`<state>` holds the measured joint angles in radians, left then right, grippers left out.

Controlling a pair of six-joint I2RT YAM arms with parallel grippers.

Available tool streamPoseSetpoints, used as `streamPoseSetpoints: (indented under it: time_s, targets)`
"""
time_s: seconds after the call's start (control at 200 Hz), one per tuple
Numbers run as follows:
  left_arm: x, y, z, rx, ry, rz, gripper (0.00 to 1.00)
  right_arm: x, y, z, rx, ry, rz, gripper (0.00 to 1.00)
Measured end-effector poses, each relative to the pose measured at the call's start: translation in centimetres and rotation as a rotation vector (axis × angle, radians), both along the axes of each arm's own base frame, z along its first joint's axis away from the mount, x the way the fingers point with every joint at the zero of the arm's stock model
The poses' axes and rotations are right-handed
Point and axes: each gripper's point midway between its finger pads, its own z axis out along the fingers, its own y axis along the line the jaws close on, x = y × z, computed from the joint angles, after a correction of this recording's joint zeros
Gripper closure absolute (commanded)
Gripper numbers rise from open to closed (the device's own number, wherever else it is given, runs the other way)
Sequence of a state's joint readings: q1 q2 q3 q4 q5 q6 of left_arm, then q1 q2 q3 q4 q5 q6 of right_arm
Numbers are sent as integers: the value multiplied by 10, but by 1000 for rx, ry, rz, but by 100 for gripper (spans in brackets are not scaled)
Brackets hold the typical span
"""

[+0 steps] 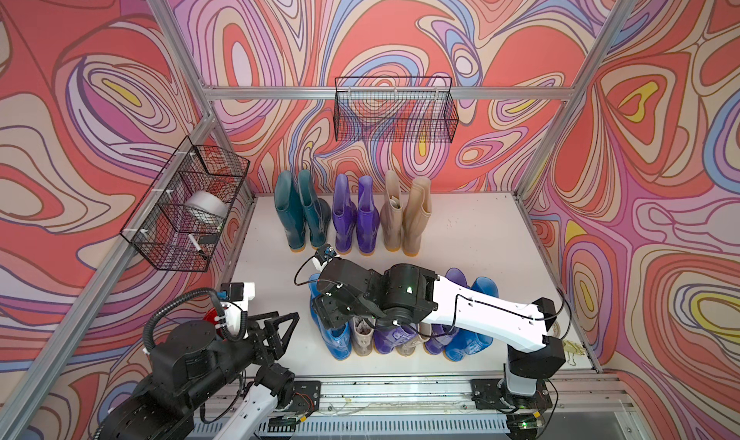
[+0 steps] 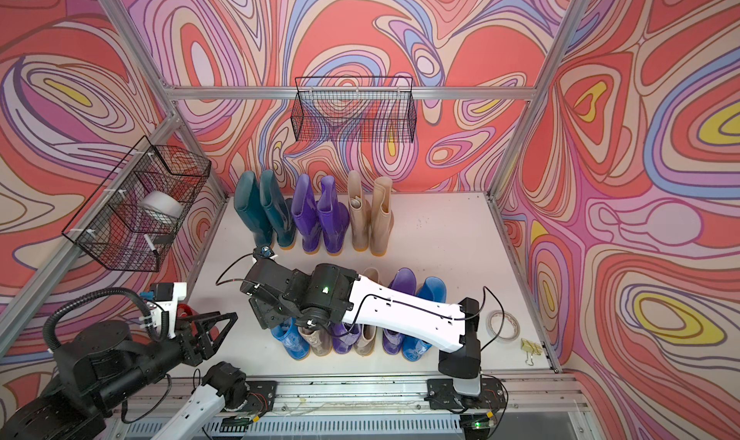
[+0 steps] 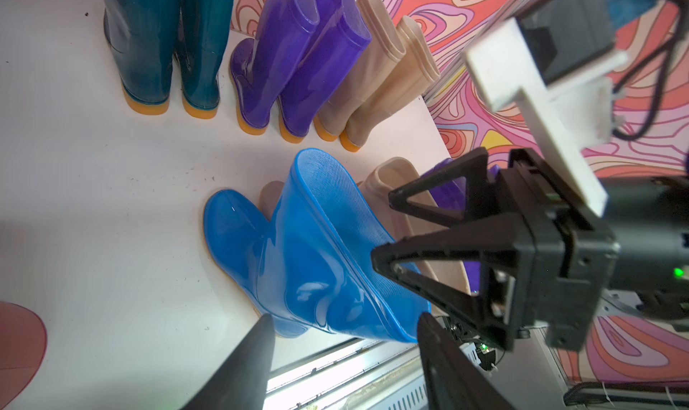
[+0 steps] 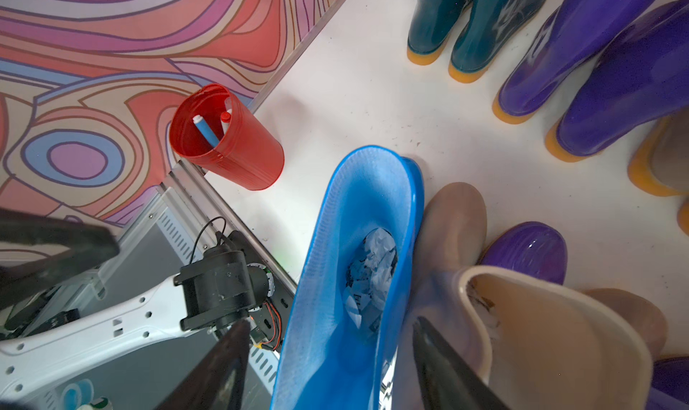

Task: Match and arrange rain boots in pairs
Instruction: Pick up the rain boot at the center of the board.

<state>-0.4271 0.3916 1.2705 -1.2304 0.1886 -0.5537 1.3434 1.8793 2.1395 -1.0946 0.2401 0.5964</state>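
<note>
While the right hand (image 4: 330, 320) hangs over the front row, its fingers stand wide apart on both sides of the top of a blue boot (image 4: 350, 210). There is a clear gap on the outer side, so the hand is open and grips nothing. The inner finger comes down where this boot meets a beige boot (image 4: 540, 352) just beside it (whether it touches either one, I cannot tell).

Only the right wrist view looks down into the blue boot, where crumpled paper (image 4: 373, 270) sits in the shaft. Only this view shows well the red cup (image 4: 227, 147) with markers at the edge of the tabletop (image 4: 373, 102). In both top views the right arm covers most of this boot.

The left hand (image 1: 286, 330) is also open and empty, and it is apart from the row.

Both top views give the order of the boots. By the back wall stand a teal pair (image 1: 298, 214), a purple pair (image 1: 356, 218) and a beige pair (image 1: 406, 218), all upright. The front row reads blue, beige, purple, beige, purple, then a second blue boot (image 1: 466, 344), so it is not yet matched.

In a top view a tape roll (image 2: 502, 326) and yellow clips (image 2: 530, 348) lie on the tabletop beside the right arm's base; neither wrist view shows them.
</note>
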Motion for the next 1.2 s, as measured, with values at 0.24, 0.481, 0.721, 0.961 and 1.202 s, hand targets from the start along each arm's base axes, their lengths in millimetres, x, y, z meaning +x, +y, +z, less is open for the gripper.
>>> streamPoseSetpoints:
  time_s: [0.24, 0.481, 0.721, 0.961, 1.202]
  targets:
    - [-16, 2, 17, -35, -63, -27, 37, -5, 3, -16, -51, 13, -12, 26]
    - [-18, 1, 17, -32, -66, -42, 37, -4, 11, -27, -83, 16, -26, 27]
    - [-21, 0, 18, -31, -81, -56, 36, -1, 7, -33, -121, 18, -60, 30]
    - [-22, 0, 19, -35, -86, -61, 36, 0, 7, -50, -169, 29, -76, 34]
    - [-25, -1, 21, -38, -98, -73, 36, 1, 9, -50, -170, 26, -76, 67]
